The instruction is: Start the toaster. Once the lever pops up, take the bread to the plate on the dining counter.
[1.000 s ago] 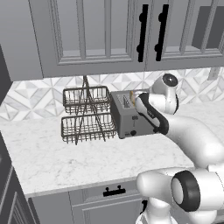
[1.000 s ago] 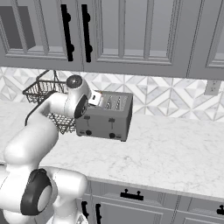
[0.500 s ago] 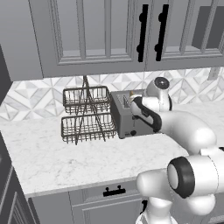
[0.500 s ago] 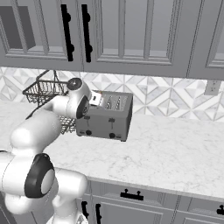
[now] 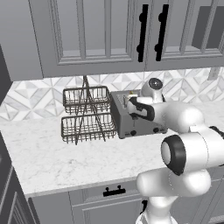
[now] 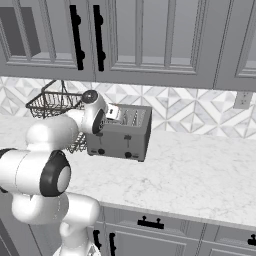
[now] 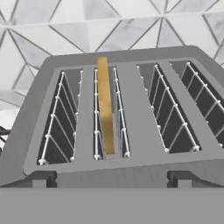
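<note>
A white marble-look kitchen counter with grey veins (image 5: 52,157) runs beneath grey panelled wall cabinets with black handles (image 6: 150,45), backed by a white tile wall with a diamond relief (image 6: 190,112). On it, toward the back edge, stands the boxy grey metal four-slot toaster (image 6: 120,137), dark knobs low and levers high on its front face, with a dark two-tier wire basket rack (image 5: 87,116) just beside it on the side away from the wall outlet. The white robot arm with dark joints reaches in over the toaster's top, and its two-finger gripper (image 5: 130,103) hangs just above the slots with the fingers spread wide, holding nothing. In the hand view, the pale tan, thin square slice of bread (image 7: 105,105) sits edge-up in the second slot from the left, sunk between the white wire guides, its golden top edge just above the toaster's top.

The toaster looks heavy and rigid enough to stay put under a push on a lever. The bread, by contrast, is likely light, soft and crumbly: a hard pinch could crush or tear it, and its thin upper edge offers little to hold while it sits this low. The sensible grip is across the two flat faces near the top, once the slice stands higher out of the slot. The levers are not yet pressed, judging by the two tabs visible at the toaster's near rim.
</note>
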